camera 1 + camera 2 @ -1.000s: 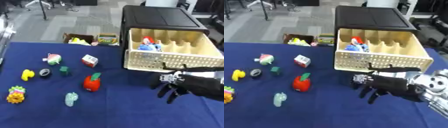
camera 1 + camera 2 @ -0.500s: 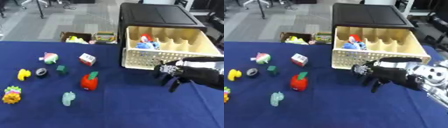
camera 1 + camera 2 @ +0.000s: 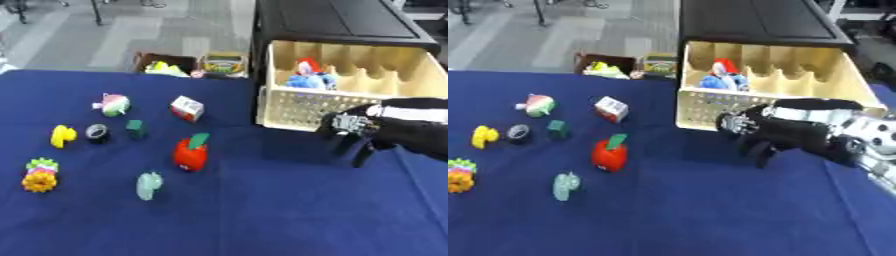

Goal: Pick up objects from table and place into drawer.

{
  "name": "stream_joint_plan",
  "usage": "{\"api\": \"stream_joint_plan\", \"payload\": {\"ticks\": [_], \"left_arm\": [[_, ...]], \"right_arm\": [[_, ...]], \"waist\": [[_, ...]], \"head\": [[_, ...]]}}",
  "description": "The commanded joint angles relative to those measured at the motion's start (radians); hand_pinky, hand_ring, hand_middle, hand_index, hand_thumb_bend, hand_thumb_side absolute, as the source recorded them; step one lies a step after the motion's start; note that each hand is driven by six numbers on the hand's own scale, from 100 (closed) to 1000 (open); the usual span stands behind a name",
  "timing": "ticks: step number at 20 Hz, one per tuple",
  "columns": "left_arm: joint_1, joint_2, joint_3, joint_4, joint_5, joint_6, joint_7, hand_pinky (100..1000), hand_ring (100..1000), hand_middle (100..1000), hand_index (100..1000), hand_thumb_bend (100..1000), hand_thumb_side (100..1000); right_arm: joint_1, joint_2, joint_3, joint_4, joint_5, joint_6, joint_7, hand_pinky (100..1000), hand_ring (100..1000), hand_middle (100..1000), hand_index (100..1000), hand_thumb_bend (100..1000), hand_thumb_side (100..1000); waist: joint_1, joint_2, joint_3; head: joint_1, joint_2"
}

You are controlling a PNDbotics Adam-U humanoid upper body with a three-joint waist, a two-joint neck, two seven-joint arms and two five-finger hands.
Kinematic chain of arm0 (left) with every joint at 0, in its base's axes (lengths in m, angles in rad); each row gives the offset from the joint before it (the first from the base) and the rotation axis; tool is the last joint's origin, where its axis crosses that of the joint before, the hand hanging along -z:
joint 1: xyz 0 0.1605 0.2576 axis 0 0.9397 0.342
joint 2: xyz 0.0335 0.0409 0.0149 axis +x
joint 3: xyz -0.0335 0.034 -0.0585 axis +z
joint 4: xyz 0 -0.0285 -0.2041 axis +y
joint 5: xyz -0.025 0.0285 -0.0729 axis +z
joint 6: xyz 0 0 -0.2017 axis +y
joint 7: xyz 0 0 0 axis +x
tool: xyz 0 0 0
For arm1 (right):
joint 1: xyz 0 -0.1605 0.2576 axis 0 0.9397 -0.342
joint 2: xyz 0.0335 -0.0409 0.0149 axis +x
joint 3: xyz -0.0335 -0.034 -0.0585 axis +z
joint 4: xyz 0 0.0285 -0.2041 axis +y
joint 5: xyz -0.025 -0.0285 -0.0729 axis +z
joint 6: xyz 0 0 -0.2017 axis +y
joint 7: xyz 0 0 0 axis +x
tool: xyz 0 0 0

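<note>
My right hand (image 3: 352, 131) hangs just in front of the cream drawer (image 3: 293, 107), its fingers relaxed and pointing down, with nothing in it. The drawer stands pulled out of a black cabinet (image 3: 337, 22) and holds a red and blue toy (image 3: 306, 77). On the blue table to the left lie a red apple toy (image 3: 191, 155), a pale green piece (image 3: 149, 184), a white and red box (image 3: 186, 108), a small dark green block (image 3: 135, 128), a black ring (image 3: 97, 133), a yellow duck (image 3: 61, 136), a pink and green ball (image 3: 113, 104) and a colourful stacked toy (image 3: 39, 175). My left hand is out of sight.
Beyond the table's far edge, on the floor, stand an open cardboard box (image 3: 163, 62) and a crayon box (image 3: 224, 63). The blue cloth (image 3: 262, 215) runs bare across the front and under my right arm.
My right hand has moved a little, level, near the drawer's front. The whole picture has shifted a little, so the camera moved; the toys lie where they were.
</note>
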Motion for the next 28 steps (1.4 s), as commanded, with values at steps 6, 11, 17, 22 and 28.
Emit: {"api": "stream_joint_plan", "payload": {"ticks": [6, 11, 17, 22, 28], "left_arm": [[-0.001, 0.019, 0.022, -0.012, 0.012, -0.008, 0.016, 562, 677, 607, 797, 108, 696], [0.006, 0.021, 0.028, -0.012, 0.016, -0.010, 0.022, 563, 677, 607, 797, 102, 694], [0.012, 0.022, 0.031, -0.012, 0.019, -0.013, 0.027, 564, 678, 606, 797, 100, 693], [0.017, 0.021, 0.032, -0.012, 0.020, -0.015, 0.028, 565, 677, 606, 797, 100, 693], [0.020, 0.019, 0.033, -0.012, 0.021, -0.016, 0.027, 565, 677, 604, 797, 100, 692]], "right_arm": [[-0.012, -0.036, -0.030, 0.038, 0.075, 0.056, 0.061, 719, 802, 837, 856, 100, 995], [-0.018, -0.039, -0.050, 0.029, 0.109, 0.056, 0.073, 723, 798, 832, 851, 100, 1000], [-0.026, -0.039, -0.059, 0.046, 0.158, 0.056, 0.079, 736, 798, 832, 847, 100, 1000], [-0.038, -0.026, -0.062, 0.091, 0.203, 0.056, 0.081, 740, 800, 832, 845, 100, 1000], [-0.060, -0.011, -0.052, 0.147, 0.267, 0.056, 0.094, 753, 799, 826, 830, 100, 1000]], "waist": [[0.009, -0.005, 0.013], [0.014, -0.002, 0.015], [0.018, 0.001, 0.022], [0.019, 0.003, 0.028], [0.017, 0.007, 0.030]], "head": [[0.012, 0.006], [0.016, 0.002], [0.014, -0.013], [0.004, -0.029], [0.001, -0.041]]}}
